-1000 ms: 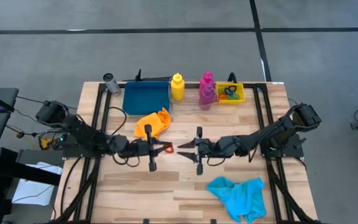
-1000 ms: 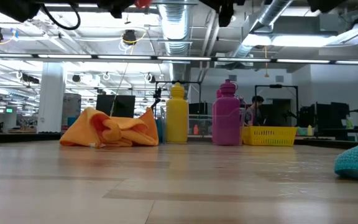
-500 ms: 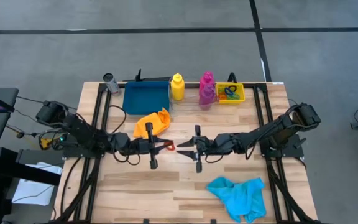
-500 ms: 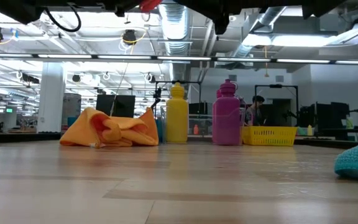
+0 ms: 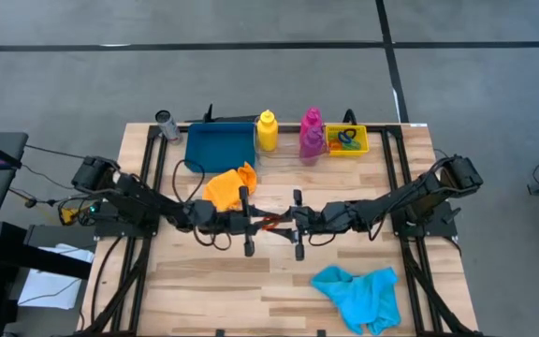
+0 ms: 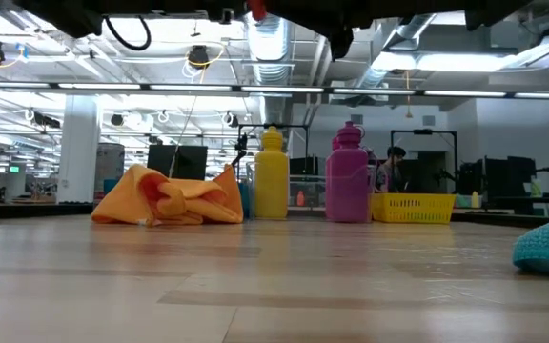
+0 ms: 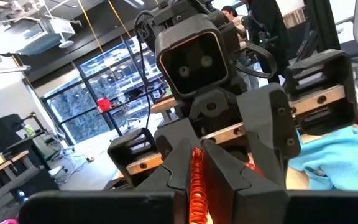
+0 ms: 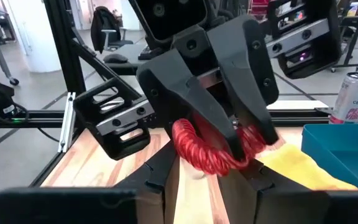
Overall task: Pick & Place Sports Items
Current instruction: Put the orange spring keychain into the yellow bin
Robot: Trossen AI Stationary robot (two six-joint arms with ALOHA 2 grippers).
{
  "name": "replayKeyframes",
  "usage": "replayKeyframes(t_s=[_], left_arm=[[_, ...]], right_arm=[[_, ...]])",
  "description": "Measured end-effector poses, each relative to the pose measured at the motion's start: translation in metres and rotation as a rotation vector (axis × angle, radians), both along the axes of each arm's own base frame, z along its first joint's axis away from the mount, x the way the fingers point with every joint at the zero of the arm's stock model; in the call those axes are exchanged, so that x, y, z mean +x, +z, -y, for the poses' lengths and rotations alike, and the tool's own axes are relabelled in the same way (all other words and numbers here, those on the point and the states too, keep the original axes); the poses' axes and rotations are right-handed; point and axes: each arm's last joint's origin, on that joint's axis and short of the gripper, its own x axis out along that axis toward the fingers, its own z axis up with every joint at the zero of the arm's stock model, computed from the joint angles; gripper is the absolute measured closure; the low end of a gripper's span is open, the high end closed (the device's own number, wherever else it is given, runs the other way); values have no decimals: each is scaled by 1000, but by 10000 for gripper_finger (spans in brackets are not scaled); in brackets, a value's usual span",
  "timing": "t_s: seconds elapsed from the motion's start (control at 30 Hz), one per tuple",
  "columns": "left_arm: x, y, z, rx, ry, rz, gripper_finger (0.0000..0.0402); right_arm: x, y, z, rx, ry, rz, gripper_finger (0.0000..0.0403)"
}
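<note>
A red coiled elastic ring [image 8: 207,151] hangs in the air over the table's middle, with my left gripper [image 5: 268,223] shut on it. My right gripper [image 5: 284,222] faces it tip to tip and is open; its fingers [image 8: 161,179] stand on either side of the ring, and I cannot tell whether they touch it. The orange cloth [image 5: 230,184] lies just behind the left arm. The cyan cloth [image 5: 358,292] lies near the front right. The yellow bottle [image 5: 267,131] and the magenta bottle [image 5: 311,131] stand upright at the back. My left gripper pinches the ring's coil [image 7: 196,182] between its two fingers [image 8: 229,127]. The fingers lie about level and come from the table's left. The ring is lifted clear of the table and bulges out on both sides of the fingertips.
A blue tray [image 5: 219,147] sits at the back, left of the bottles. A small yellow bin [image 5: 363,140] with coloured rings stands right of them. A drink can [image 5: 166,124] stands at the back left corner. Bare wood lies at the front left.
My left gripper has carried the red ring toward the table's right, up to the right gripper's fingertips, rolling a little about its own axis. It has stayed shut on the ring, which is still clear of the table.
</note>
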Motion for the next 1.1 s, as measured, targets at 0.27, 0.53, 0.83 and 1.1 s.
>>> replayKeyframes(t_s=[0.27, 0.53, 0.83, 1.1], left_arm=[[-2, 7, -1, 0, 2, 21, 383], [-2, 6, -1, 57, 39, 8, 383], [-1, 6, -7, 68, 59, 7, 382], [-1, 6, -7, 68, 59, 6, 382]], right_arm=[[0, -1, 0, -7, 0, -10, 308], [0, -3, 0, -12, 0, -28, 308], [0, -4, 0, -17, -2, -47, 308], [-1, -9, 3, -43, -94, -97, 308]])
